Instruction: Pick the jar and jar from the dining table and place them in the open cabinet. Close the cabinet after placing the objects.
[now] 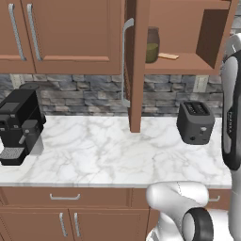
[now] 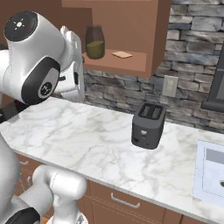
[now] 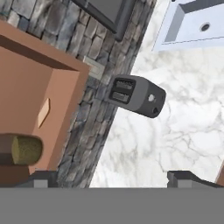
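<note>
Hand view: the hand [image 3: 113,179] has its two dark tips spread wide apart with nothing between them, empty. It looks sideways past the open cabinet [image 3: 39,83] at a dark toaster [image 3: 136,96] on the marble counter [image 3: 175,131], with a white sink [image 3: 192,24] farther off.

One jar [image 1: 152,45], the taller one with olive-green filling, already stands on the cabinet's inner shelf [image 1: 183,63], near the left side just beside the open door [image 1: 136,66]. It is clear glass with a darker lid, upright, green fill in roughly the lower half. A small flat tan piece [image 1: 168,56] lies on the shelf just beside it. In the right base view the arm is raised near the cabinet's left edge, next to the jar.

Step, as I judge it: first jar placed, hand released and free. The second jar, the shorter one with brown chunks, is nowhere on this counter, so it likely waits at the dining table. Next move calls for pulling the hand clear of the shelf without knocking the jar, then going for the second jar; door closing comes last.

A black coffee machine [image 1: 19,124] stands at the counter's far left, well apart.
</note>
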Controlling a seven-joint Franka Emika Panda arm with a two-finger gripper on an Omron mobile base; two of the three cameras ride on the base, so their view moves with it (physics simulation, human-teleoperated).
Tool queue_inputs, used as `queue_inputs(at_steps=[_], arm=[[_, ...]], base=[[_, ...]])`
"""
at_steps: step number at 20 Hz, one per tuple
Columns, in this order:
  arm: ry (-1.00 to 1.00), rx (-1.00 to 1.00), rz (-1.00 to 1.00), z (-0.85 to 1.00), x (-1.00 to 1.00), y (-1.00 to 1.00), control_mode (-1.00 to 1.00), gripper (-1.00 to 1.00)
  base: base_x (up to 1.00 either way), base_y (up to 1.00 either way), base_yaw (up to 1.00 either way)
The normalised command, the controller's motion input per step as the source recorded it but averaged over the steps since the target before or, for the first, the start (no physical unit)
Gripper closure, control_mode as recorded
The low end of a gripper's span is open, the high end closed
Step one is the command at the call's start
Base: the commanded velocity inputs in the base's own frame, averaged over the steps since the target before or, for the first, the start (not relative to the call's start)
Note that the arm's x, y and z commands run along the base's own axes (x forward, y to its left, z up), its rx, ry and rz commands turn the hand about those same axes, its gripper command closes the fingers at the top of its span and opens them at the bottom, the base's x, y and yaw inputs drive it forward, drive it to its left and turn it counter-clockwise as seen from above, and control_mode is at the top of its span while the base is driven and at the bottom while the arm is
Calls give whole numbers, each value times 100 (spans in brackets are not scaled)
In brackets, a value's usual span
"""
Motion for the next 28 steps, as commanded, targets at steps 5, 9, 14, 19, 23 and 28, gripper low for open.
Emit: queue_inputs(at_steps=[5,9,14,19,23,28], arm=[[0,0,4,-40,-17,32,-100,-100],[2,0,3,-28,-6,11,-100,-100],[14,-5,4,-44,0,7,-100,-100],[9,-4,4,-51,0,0,-100,-100],[4,-2,3,-51,0,0,-100,-100],[0,0,1,-37,0,0,-100,-100]], base=[[0,0,0],[0,0,0],[0,0,0],[0,0,0],[0,0,0],[0,0,0]])
